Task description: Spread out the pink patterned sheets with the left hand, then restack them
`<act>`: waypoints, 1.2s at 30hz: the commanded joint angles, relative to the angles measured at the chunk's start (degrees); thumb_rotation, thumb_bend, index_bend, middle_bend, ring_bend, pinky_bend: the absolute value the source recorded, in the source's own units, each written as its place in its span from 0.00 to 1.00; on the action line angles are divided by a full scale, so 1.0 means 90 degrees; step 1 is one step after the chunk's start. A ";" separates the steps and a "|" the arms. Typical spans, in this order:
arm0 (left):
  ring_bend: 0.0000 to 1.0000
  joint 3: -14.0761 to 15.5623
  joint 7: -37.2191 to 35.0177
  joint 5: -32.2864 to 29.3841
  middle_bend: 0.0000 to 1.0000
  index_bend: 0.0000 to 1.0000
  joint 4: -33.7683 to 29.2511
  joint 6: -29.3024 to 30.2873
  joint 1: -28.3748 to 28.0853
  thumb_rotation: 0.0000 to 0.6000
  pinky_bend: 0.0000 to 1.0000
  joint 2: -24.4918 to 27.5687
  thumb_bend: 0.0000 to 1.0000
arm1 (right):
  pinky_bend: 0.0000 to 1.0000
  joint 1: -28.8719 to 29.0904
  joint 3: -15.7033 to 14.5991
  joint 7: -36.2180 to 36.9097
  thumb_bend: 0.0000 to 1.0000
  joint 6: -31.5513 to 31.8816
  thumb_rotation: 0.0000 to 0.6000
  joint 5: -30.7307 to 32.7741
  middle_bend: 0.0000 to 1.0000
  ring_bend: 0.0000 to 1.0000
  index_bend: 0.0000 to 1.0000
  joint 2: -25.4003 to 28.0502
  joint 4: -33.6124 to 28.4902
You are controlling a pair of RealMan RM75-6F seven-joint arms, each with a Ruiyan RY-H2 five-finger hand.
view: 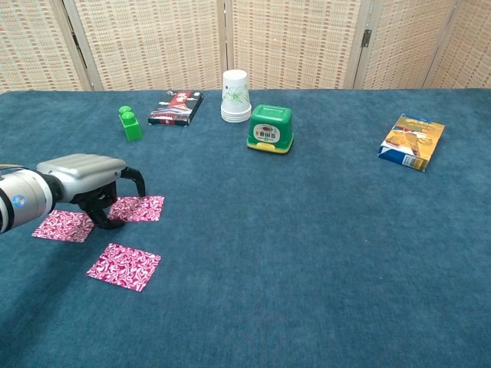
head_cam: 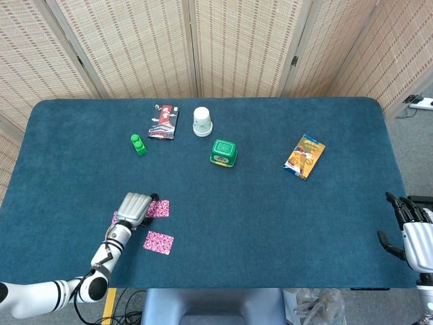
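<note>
Three pink sheets lie flat and apart on the napped blue cloth of the table (view: 322,253), near its front left: a far sheet (view: 142,208), a left sheet (view: 63,225) and a near sheet (view: 124,266), each a thin square with a swirl print. The left hand (view: 88,172) hangs over the far sheet's left edge, fingers curled down with dark tips (view: 107,223) at the sheet; whether they pinch it cannot be told. The right hand (head_cam: 411,230) sits off the table's right edge, fingers loosely spread, holding nothing. Farther back stand a green block (view: 130,123), a flat booklet (view: 176,106), stacked paper cups (view: 235,96), a lidded green tub (view: 271,128) and a snack box (view: 413,141).
</note>
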 commanded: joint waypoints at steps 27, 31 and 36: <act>0.93 0.0108 -0.0202 0.0385 0.97 0.40 -0.0297 0.0123 0.0091 1.00 1.00 0.0240 0.32 | 0.19 -0.0035 -0.0004 0.0041 0.39 0.0058 1.00 -0.0006 0.23 0.13 0.06 -0.0006 0.0033; 0.93 0.0209 -0.0258 0.0640 0.97 0.40 -0.0593 0.0225 0.0180 1.00 1.00 0.0468 0.32 | 0.19 -0.0043 -0.0007 0.0040 0.38 0.0068 1.00 -0.0010 0.23 0.13 0.06 -0.0010 0.0030; 0.93 0.0335 -0.0334 0.0992 0.97 0.40 -0.1005 0.0400 0.0310 1.00 1.00 0.0736 0.32 | 0.19 -0.0028 -0.0010 0.0028 0.39 0.0056 1.00 -0.0034 0.23 0.13 0.06 -0.0012 0.0020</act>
